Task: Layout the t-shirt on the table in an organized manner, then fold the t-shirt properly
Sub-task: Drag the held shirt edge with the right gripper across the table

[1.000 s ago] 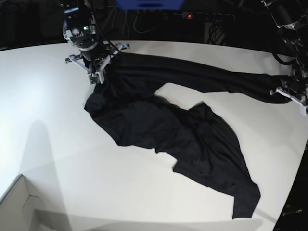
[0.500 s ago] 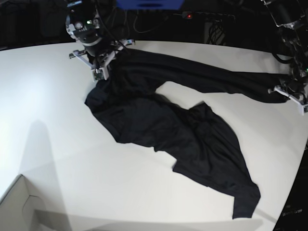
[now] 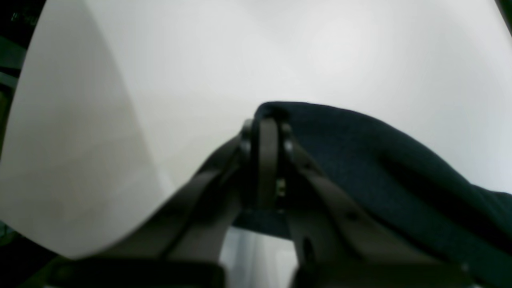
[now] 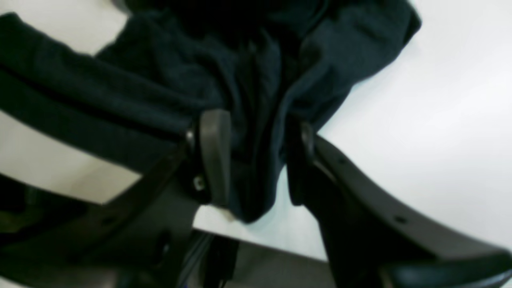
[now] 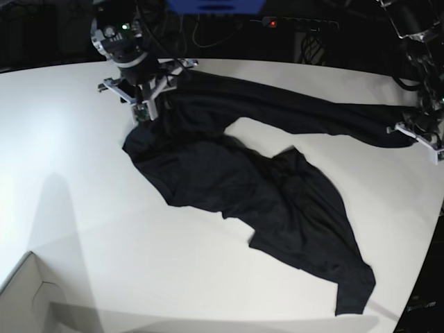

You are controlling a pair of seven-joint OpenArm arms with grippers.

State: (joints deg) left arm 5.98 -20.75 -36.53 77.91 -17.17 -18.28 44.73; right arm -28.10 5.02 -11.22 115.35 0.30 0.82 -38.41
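since a moment ago my right gripper [image 4: 256, 160] at upper left has parted, seemingly freeing the t-shirt [image 5: 243, 180], whose fabric runs rightward to my clamped left gripper [image 5: 418, 132].

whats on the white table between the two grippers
In the base view, the plain black t-shirt spans it: a band of its fabric runs from the right gripper to the left gripper, over the white table.

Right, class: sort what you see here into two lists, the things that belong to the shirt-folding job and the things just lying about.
Belongs to the job:
t-shirt, crumpled, one side stretched out
table
left gripper, shut on the shirt's edge
right gripper, jaws apart over the fabric

Just lying about:
pale box corner
cables behind the table
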